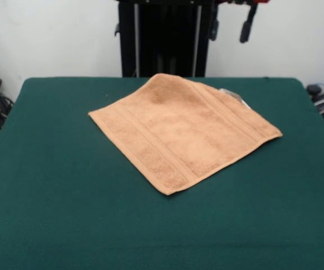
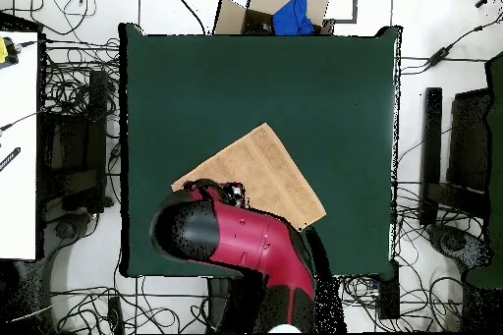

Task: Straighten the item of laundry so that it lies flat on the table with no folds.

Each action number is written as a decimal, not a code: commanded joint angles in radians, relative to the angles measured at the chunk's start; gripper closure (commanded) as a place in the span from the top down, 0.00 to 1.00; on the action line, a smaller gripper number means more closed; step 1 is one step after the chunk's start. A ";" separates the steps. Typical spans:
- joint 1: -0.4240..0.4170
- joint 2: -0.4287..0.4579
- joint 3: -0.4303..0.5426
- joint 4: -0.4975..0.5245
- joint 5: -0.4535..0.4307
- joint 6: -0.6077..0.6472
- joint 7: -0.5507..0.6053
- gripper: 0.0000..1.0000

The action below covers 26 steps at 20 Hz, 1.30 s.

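The light orange-tan towel [image 1: 181,132] lies spread out near the middle of the dark green table [image 1: 49,185], turned like a diamond. It looks bunched up at its far part, with border bands along two sides and a small white tag [image 1: 231,94] at its far right edge. In the overhead view the towel [image 2: 263,166] is partly covered by my red and black arm [image 2: 241,238]. My gripper [image 1: 232,22] hangs high at the top edge of the front view, well above the towel, holding nothing that I can see.
The black pedestal [image 1: 165,36] stands behind the table's far edge. A cardboard box with a blue item [image 2: 285,9] sits off the table's opposite edge. Cables and equipment [image 2: 69,154] surround the table on the floor.
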 commanded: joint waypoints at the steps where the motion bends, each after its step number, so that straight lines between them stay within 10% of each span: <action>1: -0.047 0.085 0.034 0.053 0.013 -0.117 0.225 1.00; 23: -0.205 0.159 0.160 0.063 -0.033 -0.256 0.139 1.00; 24: -0.217 0.157 0.175 0.066 -0.046 -0.288 0.136 0.00; 26: -0.221 0.158 0.182 0.065 -0.046 -0.300 0.139 0.00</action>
